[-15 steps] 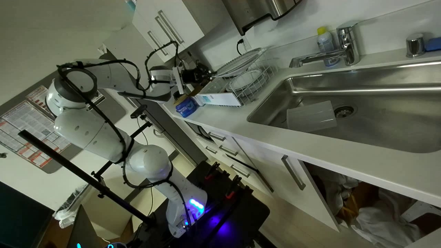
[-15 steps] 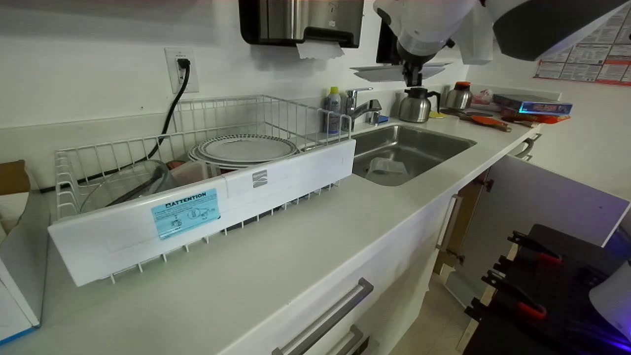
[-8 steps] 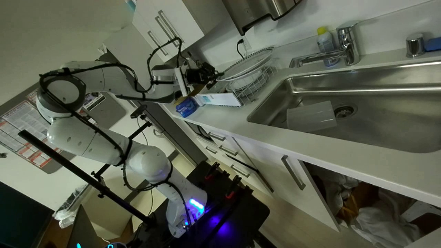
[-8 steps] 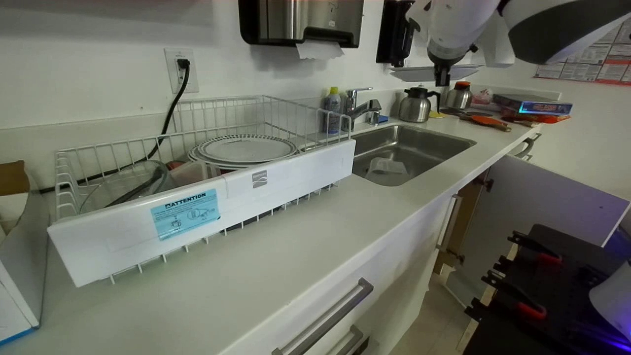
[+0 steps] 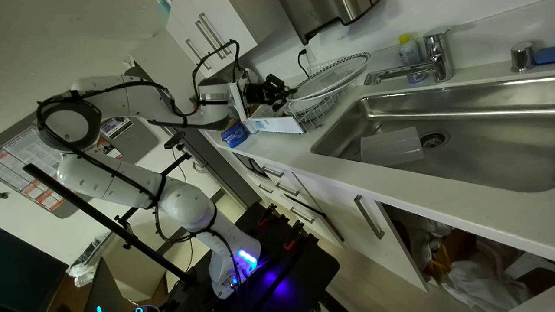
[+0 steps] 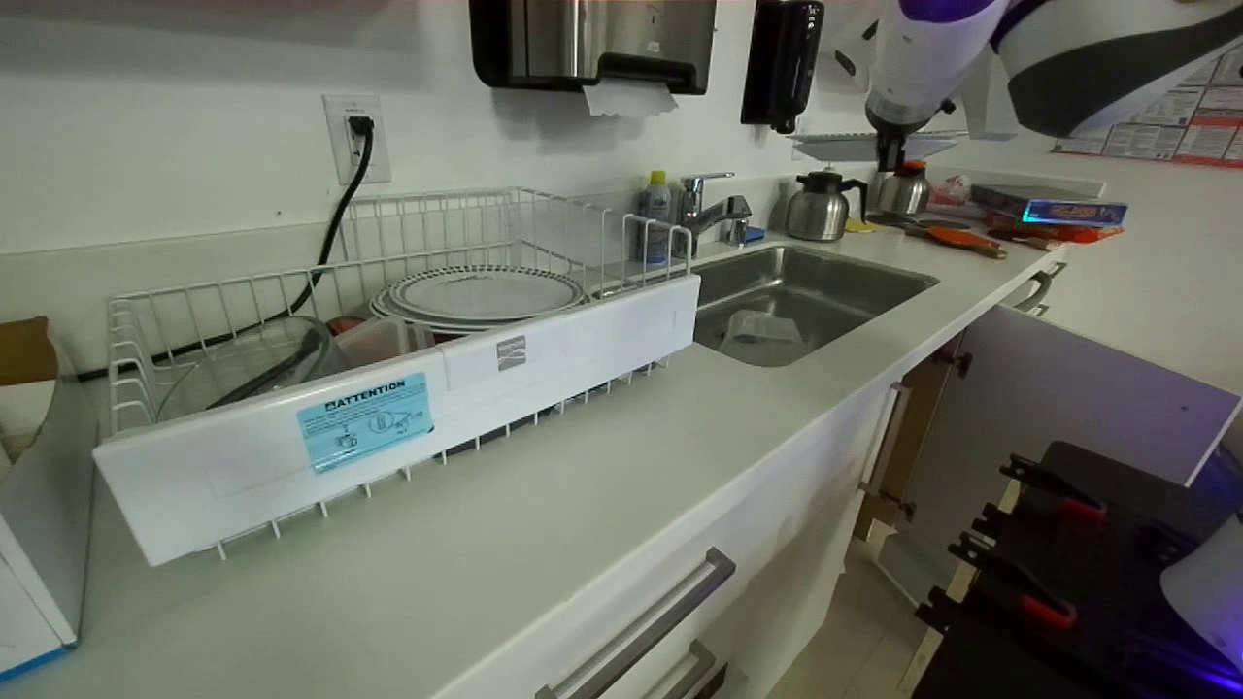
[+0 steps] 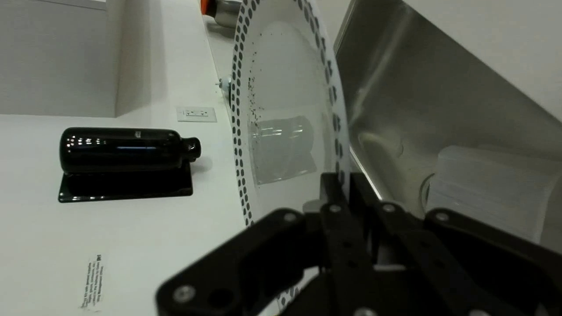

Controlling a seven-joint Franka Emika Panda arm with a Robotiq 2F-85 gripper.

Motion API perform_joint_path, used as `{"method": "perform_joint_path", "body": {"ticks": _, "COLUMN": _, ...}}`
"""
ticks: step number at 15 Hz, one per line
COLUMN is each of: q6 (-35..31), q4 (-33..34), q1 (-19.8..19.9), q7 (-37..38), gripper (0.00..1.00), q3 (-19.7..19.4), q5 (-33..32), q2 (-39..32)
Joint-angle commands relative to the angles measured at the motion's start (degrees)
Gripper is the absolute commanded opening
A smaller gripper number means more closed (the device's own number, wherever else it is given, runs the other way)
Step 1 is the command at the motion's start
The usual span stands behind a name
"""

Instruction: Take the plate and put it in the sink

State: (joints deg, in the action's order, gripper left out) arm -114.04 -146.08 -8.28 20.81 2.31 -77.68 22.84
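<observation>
A round white plate with a dark dotted rim (image 7: 290,87) is held in the air by my gripper. My gripper (image 7: 347,184) is shut on the plate's edge in the wrist view. The plate (image 5: 331,82) stretches out from my gripper (image 5: 291,93) in an exterior view, tilted, and overlaps the dish rack in the picture. In an exterior view the plate (image 6: 835,149) looks almost edge-on, above the counter, with the gripper (image 6: 889,160) in front of it. The steel sink (image 5: 485,147) lies below and also shows in an exterior view (image 6: 825,286) and beside the plate in the wrist view (image 7: 390,74).
A clear plastic container (image 5: 391,147) lies in the sink. A chrome tap (image 5: 438,56) and a yellow-capped bottle (image 5: 409,56) stand behind it. A wire dish rack (image 6: 621,301) holds more plates (image 6: 486,291). Steel thermos jugs (image 6: 818,209) stand past the sink.
The gripper and the held plate have moved right in both exterior views. The plate shows larger in one of these views now. The grip has stayed shut on it.
</observation>
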Motion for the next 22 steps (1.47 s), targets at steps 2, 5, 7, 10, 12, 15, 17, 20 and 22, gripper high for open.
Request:
{"method": "perform_joint_path", "body": {"ticks": 2, "q6": -7.9, "q4": -1.1, "q1": 4.0, "q7": 2.1, "gripper": 0.02, "q3": -3.8, "q5": -8.5, "q2": 0.6}}
{"method": "perform_joint_path", "body": {"ticks": 5, "q6": -12.1, "q4": -1.4, "q1": 6.9, "q7": 4.2, "gripper": 0.02, "q3": -6.8, "q5": -13.8, "q2": -1.5}}
{"method": "perform_joint_path", "body": {"ticks": 7, "q6": -14.5, "q4": -1.6, "q1": 8.6, "q7": 6.2, "gripper": 0.02, "q3": -8.8, "q5": -17.2, "q2": -2.9}}
{"method": "perform_joint_path", "body": {"ticks": 10, "q6": -19.0, "q4": -1.3, "q1": 10.6, "q7": 9.5, "gripper": 0.02, "q3": -11.6, "q5": -21.6, "q2": -5.5}}
{"method": "perform_joint_path", "body": {"ticks": 12, "q6": -22.1, "q4": -0.7, "q1": 11.5, "q7": 11.6, "gripper": 0.02, "q3": -12.9, "q5": -24.5, "q2": -7.4}}
{"method": "perform_joint_path", "body": {"ticks": 15, "q6": -23.5, "q4": -2.1, "q1": 11.8, "q7": 11.2, "gripper": 0.10, "q3": -13.2, "q5": -23.1, "q2": -8.6}}
{"method": "perform_joint_path", "body": {"ticks": 17, "q6": -24.4, "q4": -1.9, "q1": 12.1, "q7": 12.1, "gripper": 0.10, "q3": -13.4, "q5": -24.1, "q2": -9.8}}
{"method": "perform_joint_path", "body": {"ticks": 20, "q6": -24.5, "q4": -1.6, "q1": 12.1, "q7": 12.2, "gripper": 0.10, "q3": -13.4, "q5": -24.1, "q2": -10.2}}
{"method": "perform_joint_path", "body": {"ticks": 22, "q6": -24.9, "q4": -0.8, "q1": 12.1, "q7": 12.7, "gripper": 0.02, "q3": -13.6, "q5": -24.0, "q2": -11.6}}
